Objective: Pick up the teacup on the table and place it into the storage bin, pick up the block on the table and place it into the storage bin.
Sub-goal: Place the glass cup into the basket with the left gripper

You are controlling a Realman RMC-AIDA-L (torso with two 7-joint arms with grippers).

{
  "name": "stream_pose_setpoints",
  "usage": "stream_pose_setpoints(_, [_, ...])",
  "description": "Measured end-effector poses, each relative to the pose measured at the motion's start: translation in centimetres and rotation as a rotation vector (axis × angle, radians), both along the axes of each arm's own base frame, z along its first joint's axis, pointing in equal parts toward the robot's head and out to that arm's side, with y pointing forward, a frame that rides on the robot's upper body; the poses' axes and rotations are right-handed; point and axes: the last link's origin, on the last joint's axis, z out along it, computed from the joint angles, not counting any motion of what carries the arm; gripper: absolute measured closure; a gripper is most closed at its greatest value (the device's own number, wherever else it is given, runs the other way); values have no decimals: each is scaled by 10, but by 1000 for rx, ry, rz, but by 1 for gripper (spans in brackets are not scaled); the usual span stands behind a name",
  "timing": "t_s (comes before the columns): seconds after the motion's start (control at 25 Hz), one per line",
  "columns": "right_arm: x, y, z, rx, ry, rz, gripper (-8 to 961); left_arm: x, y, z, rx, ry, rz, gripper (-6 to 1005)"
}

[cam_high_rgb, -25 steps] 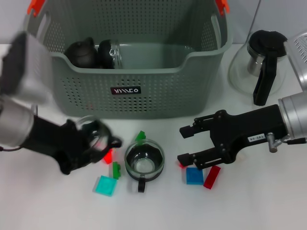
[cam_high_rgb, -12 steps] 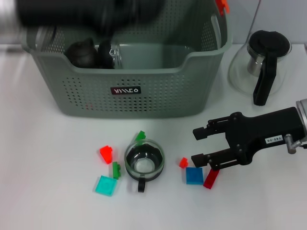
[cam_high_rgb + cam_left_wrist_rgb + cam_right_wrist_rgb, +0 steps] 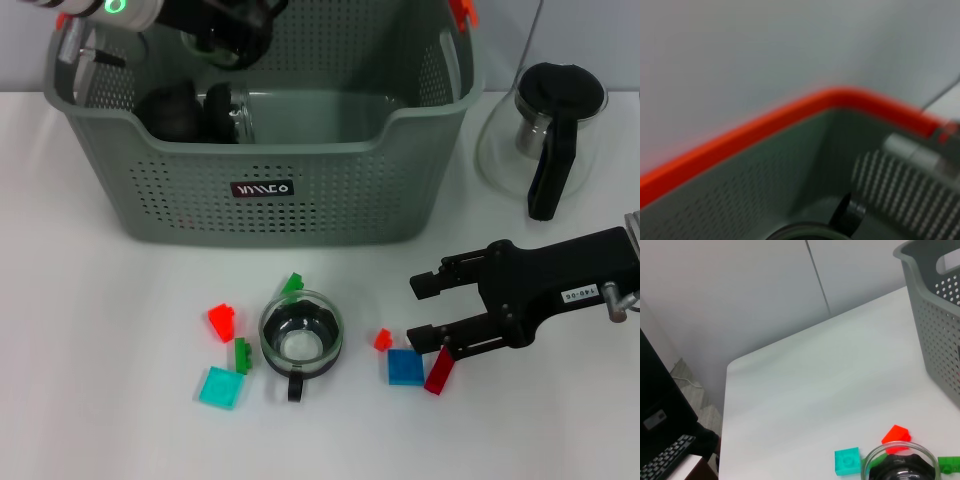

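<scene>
The grey-green storage bin (image 3: 340, 190) stands at the back middle of the head view. My left gripper (image 3: 228, 14) is over the bin's back left part, shut on a glass teacup (image 3: 222, 38). The left wrist view shows the bin's orange rim (image 3: 740, 137) and inner wall. A second glass teacup (image 3: 301, 338) with a black handle stands on the table in front of the bin; it also shows in the right wrist view (image 3: 900, 469). My right gripper (image 3: 414, 311) is open, low over the table, just right of a small red block (image 3: 383, 340), a blue block (image 3: 405, 367) and a red bar block (image 3: 440, 372).
Inside the bin lie a black teapot (image 3: 170, 110) and a glass jar (image 3: 232, 112). A glass teapot with black handle (image 3: 548, 130) stands at the back right. Red (image 3: 222, 320), green (image 3: 241, 355), teal (image 3: 219, 387) and green (image 3: 292, 285) blocks lie around the table teacup.
My left arm has lifted its glass teacup from the table in front of the bin up over the bin's back left. My right gripper has shifted slightly to the right.
</scene>
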Motion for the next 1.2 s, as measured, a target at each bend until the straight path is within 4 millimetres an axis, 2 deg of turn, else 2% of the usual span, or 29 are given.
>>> stream_pose_setpoints(0.32, [-1, 1, 0, -2, -5, -1, 177, 7, 9, -27, -34, 205, 35, 951])
stream_pose_setpoints(0.64, [-1, 2, -1, -6, -21, 4, 177, 6, 16, -51, -32, 247, 25, 947])
stream_pose_setpoints(1.2, [-1, 2, -4, -10, -33, 5, 178, -3, 21, -79, -1, 289, -11, 942])
